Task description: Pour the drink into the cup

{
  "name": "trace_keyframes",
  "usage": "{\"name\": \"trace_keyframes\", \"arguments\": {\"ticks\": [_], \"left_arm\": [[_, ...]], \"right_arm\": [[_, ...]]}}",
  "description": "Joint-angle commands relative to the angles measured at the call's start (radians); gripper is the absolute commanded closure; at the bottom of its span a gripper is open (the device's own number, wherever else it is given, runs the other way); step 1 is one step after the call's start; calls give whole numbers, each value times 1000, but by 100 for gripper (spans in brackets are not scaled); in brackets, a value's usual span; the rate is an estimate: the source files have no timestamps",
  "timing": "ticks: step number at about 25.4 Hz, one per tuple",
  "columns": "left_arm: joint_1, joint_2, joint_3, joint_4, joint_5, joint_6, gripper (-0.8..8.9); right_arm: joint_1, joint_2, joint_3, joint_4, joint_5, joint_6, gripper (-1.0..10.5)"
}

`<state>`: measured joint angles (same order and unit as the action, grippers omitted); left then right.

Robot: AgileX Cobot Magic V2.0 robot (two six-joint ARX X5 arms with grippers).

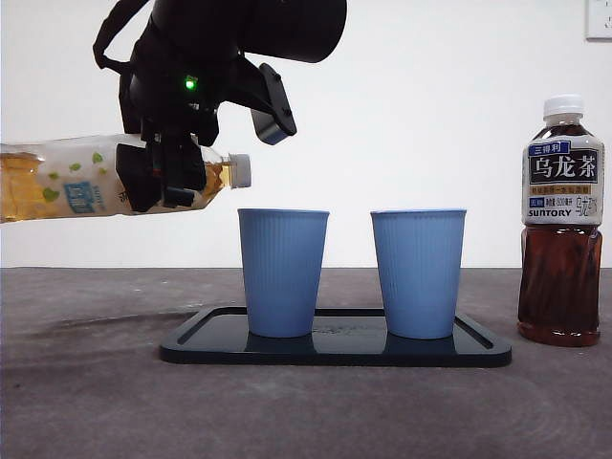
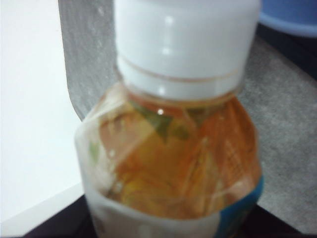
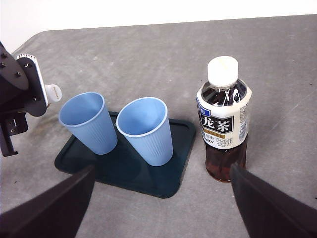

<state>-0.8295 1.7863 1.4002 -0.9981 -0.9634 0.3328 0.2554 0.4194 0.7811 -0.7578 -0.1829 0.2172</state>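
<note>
My left gripper [image 1: 167, 177] is shut on a pale tea bottle [image 1: 76, 182], holding it level in the air with its white cap [image 1: 240, 170] still on. The cap points at the near blue cup [image 1: 282, 273] and sits just above and beside its rim. In the left wrist view the bottle's neck [image 2: 173, 163] and cap [image 2: 183, 44] fill the picture. A second blue cup [image 1: 419, 273] stands beside the first on a dark tray [image 1: 478, 349]. My right gripper [image 3: 158, 218] hangs open, high above the table, looking down on both cups [image 3: 89, 121] [image 3: 148, 129].
A dark oolong tea bottle [image 1: 562, 220] with a white cap stands upright on the table just off the tray's right end, also seen in the right wrist view [image 3: 224, 124]. The grey table runs to a white wall behind.
</note>
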Motion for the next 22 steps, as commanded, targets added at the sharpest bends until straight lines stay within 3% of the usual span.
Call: {"name": "trace_keyframes", "arguments": {"ticks": [1, 17, 22], "left_arm": [[-17, 14, 44, 2, -39, 28, 631], [-25, 17, 56, 1, -86, 70, 631], [-33, 17, 56, 1, -87, 35, 631]], "right_arm": [[4, 3, 12, 8, -1, 10, 510], [5, 3, 12, 9, -1, 10, 510], [20, 3, 12, 8, -1, 9, 510]]}}
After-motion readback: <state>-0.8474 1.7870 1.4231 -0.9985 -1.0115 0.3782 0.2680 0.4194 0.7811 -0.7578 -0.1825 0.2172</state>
